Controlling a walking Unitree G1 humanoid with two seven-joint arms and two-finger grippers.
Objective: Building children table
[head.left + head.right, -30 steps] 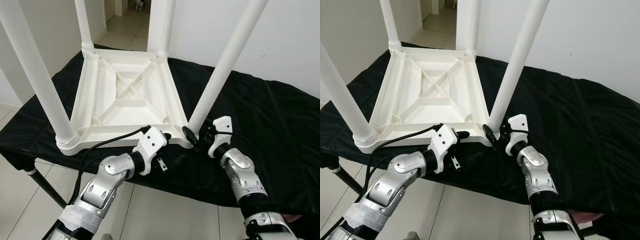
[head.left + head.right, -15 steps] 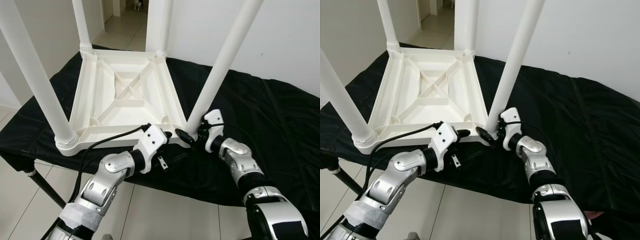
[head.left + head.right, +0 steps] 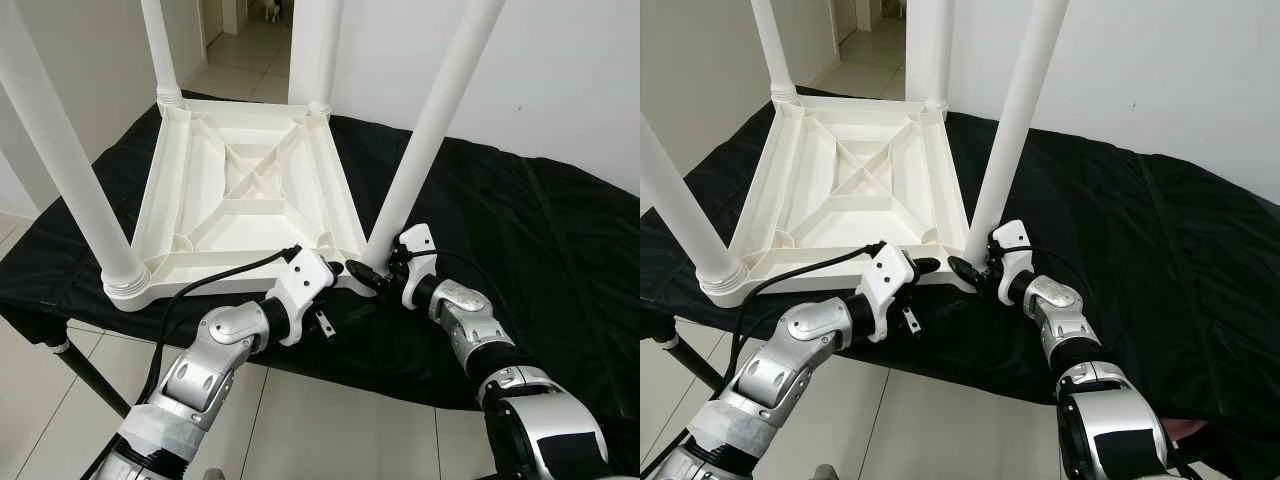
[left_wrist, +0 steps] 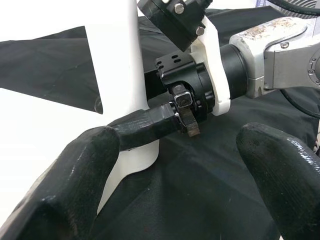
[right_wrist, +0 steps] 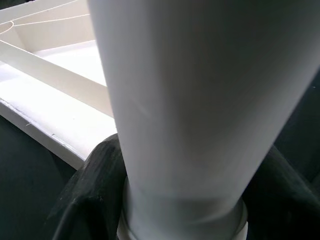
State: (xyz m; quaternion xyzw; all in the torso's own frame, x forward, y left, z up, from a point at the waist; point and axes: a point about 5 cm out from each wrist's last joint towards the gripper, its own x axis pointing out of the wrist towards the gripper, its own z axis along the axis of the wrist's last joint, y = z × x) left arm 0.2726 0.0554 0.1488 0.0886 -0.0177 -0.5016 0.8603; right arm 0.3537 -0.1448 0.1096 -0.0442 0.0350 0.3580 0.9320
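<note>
Right hand (image 3: pixel 372 274) is wrapped around the base of the near-right leg (image 3: pixel 425 125) of the white kids' table (image 3: pixel 240 195), one black finger on each side of the tube right where it meets the corner socket, so it's gripping that leg. The wrist camera on that arm looks at the white tube from the side, with dark fingers (image 5: pixel 95 175) hugging it on both sides. The table itself sits upside down on a bench covered in black cloth (image 3: pixel 520 240), ribbed underside facing up, all four white legs standing up out of its corners. Left hand (image 3: pixel 335 270) sits at the near edge of the tabletop, just beside that same corner, and its fingers (image 4: pixel 75 170) are spread wide with nothing between them; through the gap its wrist camera sees the right hand's finger lying against the leg. A black cable (image 3: pixel 215 280) runs along the left arm across the table's near rim. Pale tiled floor (image 3: pixel 300 420) shows below the bench edge.
</note>
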